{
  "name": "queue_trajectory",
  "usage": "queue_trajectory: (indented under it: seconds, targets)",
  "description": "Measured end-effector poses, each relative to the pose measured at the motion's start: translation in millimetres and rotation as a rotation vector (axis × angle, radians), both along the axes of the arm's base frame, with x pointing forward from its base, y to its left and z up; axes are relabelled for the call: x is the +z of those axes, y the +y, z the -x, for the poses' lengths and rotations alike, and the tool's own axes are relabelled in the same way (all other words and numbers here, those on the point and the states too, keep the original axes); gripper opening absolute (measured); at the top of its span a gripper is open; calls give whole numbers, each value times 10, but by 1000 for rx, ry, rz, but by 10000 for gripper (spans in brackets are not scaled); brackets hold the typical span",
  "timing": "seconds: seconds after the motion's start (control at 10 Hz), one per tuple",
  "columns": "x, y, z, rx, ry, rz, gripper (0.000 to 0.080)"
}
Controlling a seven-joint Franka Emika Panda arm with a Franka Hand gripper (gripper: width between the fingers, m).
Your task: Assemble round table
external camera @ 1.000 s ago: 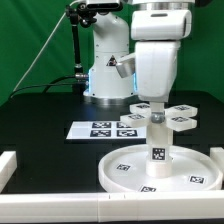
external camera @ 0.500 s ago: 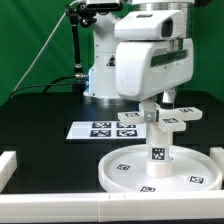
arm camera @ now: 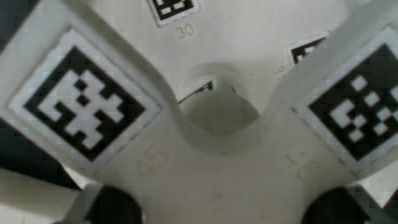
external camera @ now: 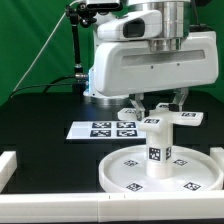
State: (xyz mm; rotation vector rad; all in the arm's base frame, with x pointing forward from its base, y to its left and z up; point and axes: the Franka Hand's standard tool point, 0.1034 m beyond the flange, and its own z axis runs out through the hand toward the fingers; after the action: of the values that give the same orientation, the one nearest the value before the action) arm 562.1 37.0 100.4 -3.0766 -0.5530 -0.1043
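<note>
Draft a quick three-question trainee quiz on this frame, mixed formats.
1. True or false: the short thick white cylinder leg stands upright on the large rimmed white round disc.
2. The white plastic cross-shaped foot piece is: A) lying beside the disc; B) atop the leg, under the gripper; C) lying flat in the disc.
3. Fill in: the marker board lies toward the exterior view's ____ of the leg.
Key: 1 true; 2 B; 3 left.
</note>
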Motion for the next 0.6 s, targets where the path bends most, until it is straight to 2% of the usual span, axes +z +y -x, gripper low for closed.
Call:
queue_trajectory:
  seconds: [0.4,0.6]
  targets:
    - [0,0,-1,-229,6,-16,442]
    - [4,-12,-4,-443,15,-49,442]
